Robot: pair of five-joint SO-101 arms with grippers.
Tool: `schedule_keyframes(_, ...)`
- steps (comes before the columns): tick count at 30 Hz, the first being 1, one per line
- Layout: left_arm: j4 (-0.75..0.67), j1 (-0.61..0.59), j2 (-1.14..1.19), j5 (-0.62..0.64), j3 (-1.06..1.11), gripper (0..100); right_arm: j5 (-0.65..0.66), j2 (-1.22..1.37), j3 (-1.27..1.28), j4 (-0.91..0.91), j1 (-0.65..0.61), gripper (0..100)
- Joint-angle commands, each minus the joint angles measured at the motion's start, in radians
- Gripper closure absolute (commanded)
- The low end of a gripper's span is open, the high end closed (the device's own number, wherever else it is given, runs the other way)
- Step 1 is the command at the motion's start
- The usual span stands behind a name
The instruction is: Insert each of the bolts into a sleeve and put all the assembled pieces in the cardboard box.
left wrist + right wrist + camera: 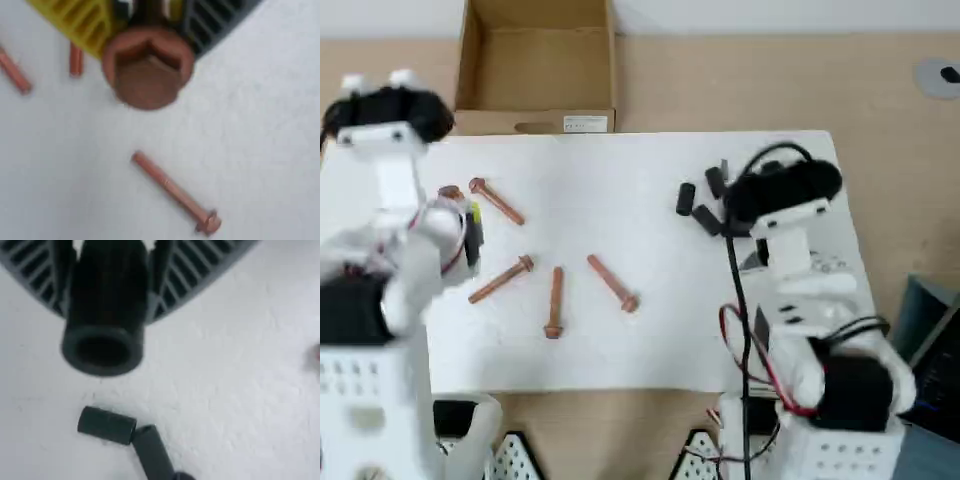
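My left gripper is clamped on a bolt. One yellow finger and one black finger press on its shaft, and the hexagonal head points straight at the wrist camera. From above, this gripper sits over the left side of the white sheet, close to the head end of the nearest of the loose bolts.

Four loose bolts lie flat on the sheet, spread apart and not touching. One is up near the left gripper, and the other three fan out lower down toward the middle.

My right gripper is closed around a sleeve, with its open bore turned toward the wrist camera. In the high view this gripper is over the right part of the sheet, right beside the loose sleeves. A few of those lie there in a small cluster. In the right wrist view, two of them lie on their sides, meeting end to end at an angle.

The bolt and the sleeve are well apart, each on its own side of the sheet.

The cardboard box stands open on the table, touching the sheet's far edge toward the left.
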Motion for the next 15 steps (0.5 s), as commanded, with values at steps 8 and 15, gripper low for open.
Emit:
schedule_keyframes(8,-0.313,0.009,-0.501,0.144,0.512,100,-0.137,-0.255,0.285,-0.155,0.004,98.9)
schedule_keyframes(15,-0.362,0.009,-0.748,0.247,0.715,100,-0.193,-0.407,0.432,-0.218,0.002,98.9)
